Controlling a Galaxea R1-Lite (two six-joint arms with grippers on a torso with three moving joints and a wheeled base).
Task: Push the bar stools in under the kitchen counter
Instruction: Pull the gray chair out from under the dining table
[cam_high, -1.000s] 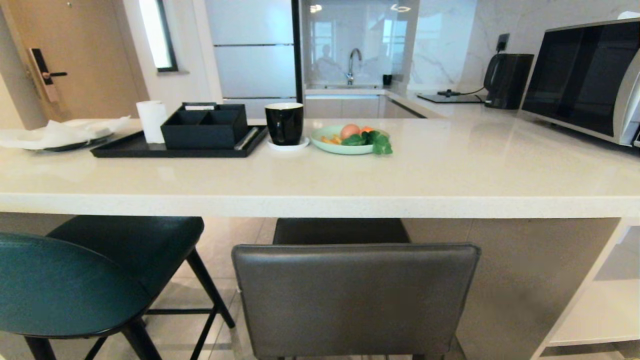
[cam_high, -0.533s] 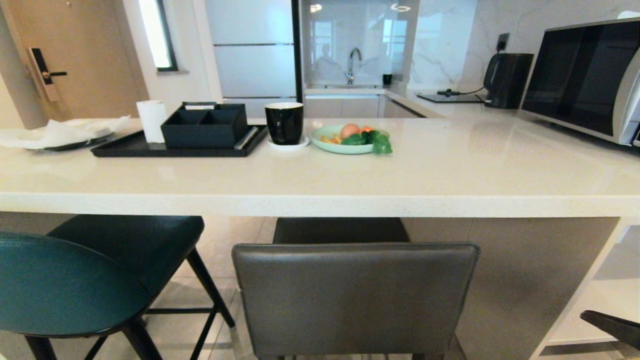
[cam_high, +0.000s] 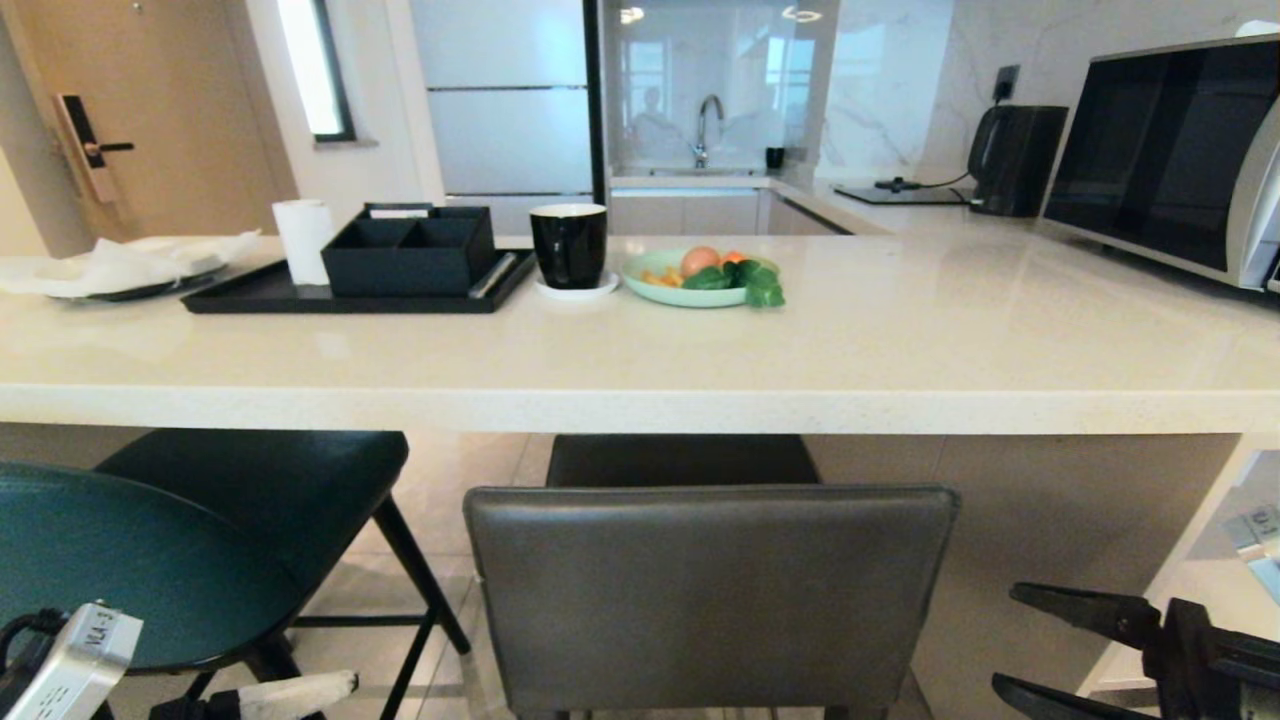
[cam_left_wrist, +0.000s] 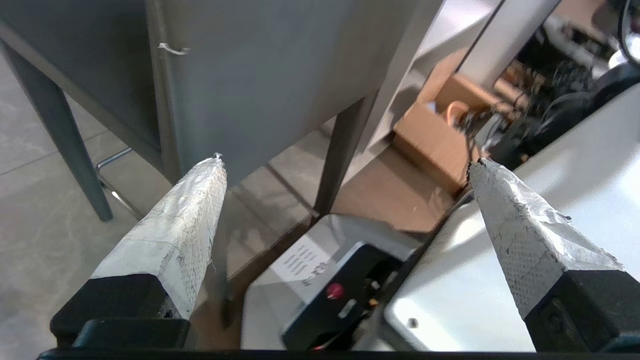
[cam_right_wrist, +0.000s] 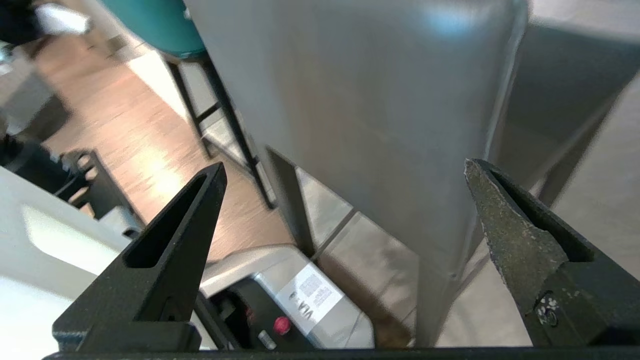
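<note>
Both grippers have come into the frame's lower corners, left gripper (cam_high: 250, 700) and right gripper (cam_high: 1040, 640), jaws spread wide and empty, probably to flank the grey stool (cam_high: 710, 590). It stands centre-bottom, seat partly under the kitchen counter (cam_high: 640, 410); the teal stool (cam_high: 130, 560) sits lower left.

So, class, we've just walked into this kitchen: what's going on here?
A two-armed robot faces the kitchen counter, with both stools standing out from it. The dark-grey stool is straight ahead, the teal stool to its left. The left gripper and right gripper are low on either side of the grey stool's back, both open and touching nothing. No pushing has begun.
</note>
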